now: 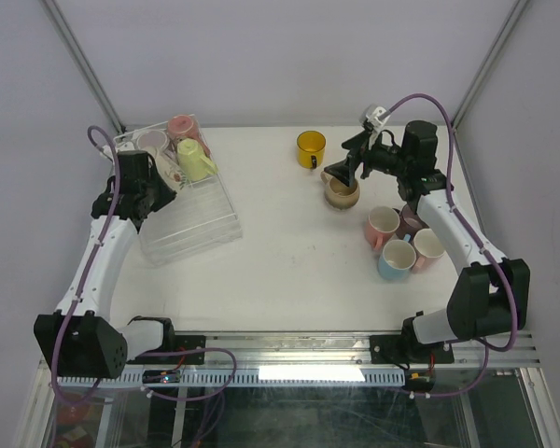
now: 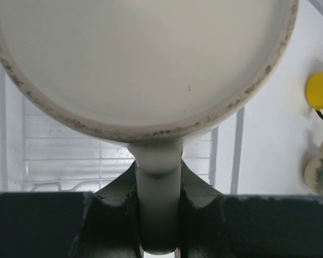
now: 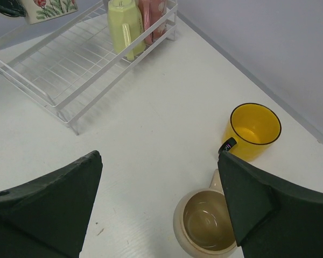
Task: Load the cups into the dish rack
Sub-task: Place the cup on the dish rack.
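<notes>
My left gripper (image 2: 158, 177) is shut on the handle of a cream cup (image 2: 140, 64), whose base fills the left wrist view. It holds this flower-patterned cup (image 1: 169, 172) over the back left end of the white wire dish rack (image 1: 201, 224). A pink cup (image 1: 182, 126), a lilac cup (image 1: 152, 142) and a light green cup (image 1: 196, 161) stand in the rack's far end. My right gripper (image 3: 159, 161) hangs open above the table, with a beige cup (image 3: 204, 223) just under its right finger. A yellow cup (image 3: 253, 129) stands beyond it.
Several more cups cluster at the right beside my right arm: pink (image 1: 383, 227), mauve (image 1: 412, 219), light blue (image 1: 396, 259) and cream (image 1: 428, 247). The rack lies slanted at the table's left. Grey walls close off the back and sides.
</notes>
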Robot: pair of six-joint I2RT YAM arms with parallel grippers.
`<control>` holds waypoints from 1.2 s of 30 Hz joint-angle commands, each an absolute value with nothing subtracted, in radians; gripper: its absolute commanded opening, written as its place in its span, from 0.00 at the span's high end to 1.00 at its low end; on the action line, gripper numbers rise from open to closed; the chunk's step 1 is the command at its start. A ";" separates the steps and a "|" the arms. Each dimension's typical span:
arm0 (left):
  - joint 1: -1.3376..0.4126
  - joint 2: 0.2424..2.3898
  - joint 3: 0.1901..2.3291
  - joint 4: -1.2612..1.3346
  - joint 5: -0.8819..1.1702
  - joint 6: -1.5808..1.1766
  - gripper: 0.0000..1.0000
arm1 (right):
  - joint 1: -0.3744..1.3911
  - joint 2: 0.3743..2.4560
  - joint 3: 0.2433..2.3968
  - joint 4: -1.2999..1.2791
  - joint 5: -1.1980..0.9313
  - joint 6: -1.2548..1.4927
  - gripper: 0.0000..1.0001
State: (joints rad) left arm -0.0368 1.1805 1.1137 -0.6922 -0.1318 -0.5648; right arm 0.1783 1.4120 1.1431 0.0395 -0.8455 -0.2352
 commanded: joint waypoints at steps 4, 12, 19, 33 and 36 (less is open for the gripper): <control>-0.001 1.202 1.070 -0.359 -0.262 -0.483 1.00 | 0.164 1.422 1.140 0.051 -0.855 -0.253 0.09; 0.000 1.251 0.992 -0.146 -0.336 -0.388 1.00 | 0.156 1.424 1.141 0.040 -0.856 -0.264 0.09; 0.000 1.306 0.959 -0.033 -0.354 -0.268 1.00 | 0.152 1.437 1.142 0.040 -0.855 -0.263 0.09; 0.001 1.331 0.957 -0.030 -0.236 -0.230 1.00 | 0.146 1.442 1.141 0.040 -0.850 -0.270 0.09; 0.000 1.264 0.918 -0.067 -0.181 -0.215 1.00 | 0.139 1.440 1.136 0.041 -0.848 -0.270 0.09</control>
State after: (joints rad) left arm -0.0048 1.3941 0.9234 -0.2001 -0.2531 -0.2642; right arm 0.1532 1.4513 1.1328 0.0166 -0.8452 -0.2607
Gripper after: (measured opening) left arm 0.170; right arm 0.913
